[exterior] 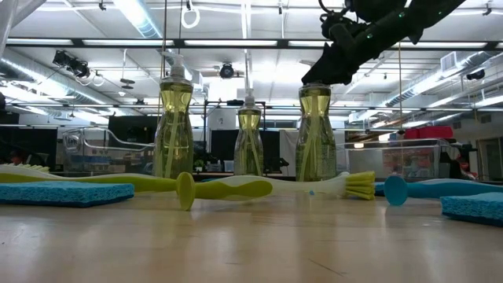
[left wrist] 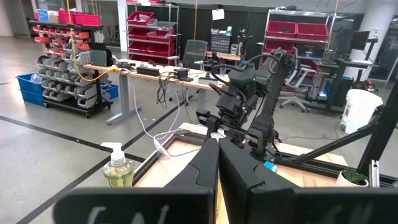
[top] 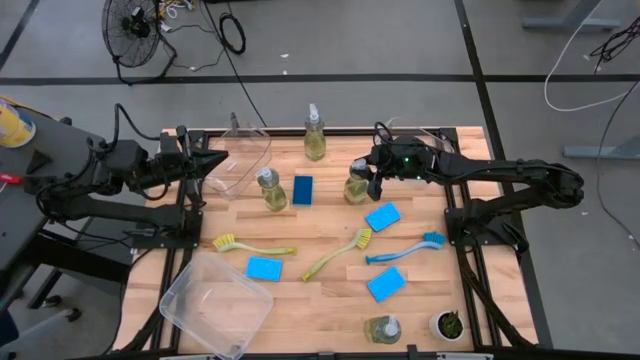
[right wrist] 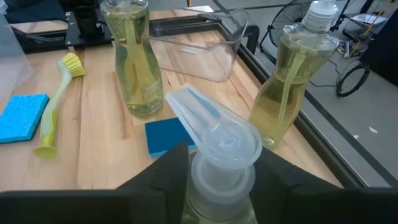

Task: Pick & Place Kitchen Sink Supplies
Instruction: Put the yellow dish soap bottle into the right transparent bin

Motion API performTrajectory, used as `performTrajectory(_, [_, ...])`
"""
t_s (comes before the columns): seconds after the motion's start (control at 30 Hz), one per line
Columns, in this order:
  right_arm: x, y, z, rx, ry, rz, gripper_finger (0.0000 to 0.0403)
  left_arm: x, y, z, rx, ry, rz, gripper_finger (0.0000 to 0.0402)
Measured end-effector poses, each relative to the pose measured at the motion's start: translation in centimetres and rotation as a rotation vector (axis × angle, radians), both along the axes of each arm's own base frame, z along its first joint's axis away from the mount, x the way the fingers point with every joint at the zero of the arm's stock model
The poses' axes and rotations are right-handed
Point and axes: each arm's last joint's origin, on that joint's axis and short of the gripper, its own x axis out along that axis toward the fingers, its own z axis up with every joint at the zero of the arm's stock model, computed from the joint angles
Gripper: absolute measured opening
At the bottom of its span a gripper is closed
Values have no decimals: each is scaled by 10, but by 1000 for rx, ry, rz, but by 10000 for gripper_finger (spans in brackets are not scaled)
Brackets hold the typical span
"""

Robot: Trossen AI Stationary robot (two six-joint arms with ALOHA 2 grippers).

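Observation:
Several clear pump bottles of yellow-green soap stand upright on the wooden table. My right gripper (top: pixel 370 178) reaches in from the right and is closing on the pump neck of one soap bottle (top: pixel 357 184), also seen in the low view (exterior: pixel 314 134). Other bottles (top: pixel 270 188) (top: pixel 314 135) (top: pixel 383 328) stand on their bases. Blue sponges (top: pixel 382 215) (top: pixel 264 268) (top: pixel 386 284) (top: pixel 302 189) lie flat. Two yellow-green brushes (top: pixel 250 245) (top: pixel 338 255) and a blue brush (top: pixel 405 250) lie on the table. My left gripper (top: pixel 215 160) is shut and hovers at the far left. My right gripper has the soap bottle's pump neck (right wrist: pixel 221 171), just under the pump head, between its two fingers (right wrist: pixel 168 171). The fingers come from the table's right, slanting down. The bottle stands upright, and its base appears to rest on the table (exterior: pixel 314 177).
A clear bin (top: pixel 240 160) sits right by my left gripper, and a second clear bin (top: pixel 215 305) lies at the near left corner. A small white pot with a plant (top: pixel 447 324) stands at the near right. A floor fan (top: pixel 135 35) is beyond the table.

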Motion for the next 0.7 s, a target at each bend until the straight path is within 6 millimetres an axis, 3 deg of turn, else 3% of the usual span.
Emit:
performTrajectory(0.17, [0,0,0,3,-4,0,114,0,0,0,0,0,0,16])
performTrajectory(0.7, [1,0,1,30,-30,-46,107,0,0,0,0,-4,0,16])
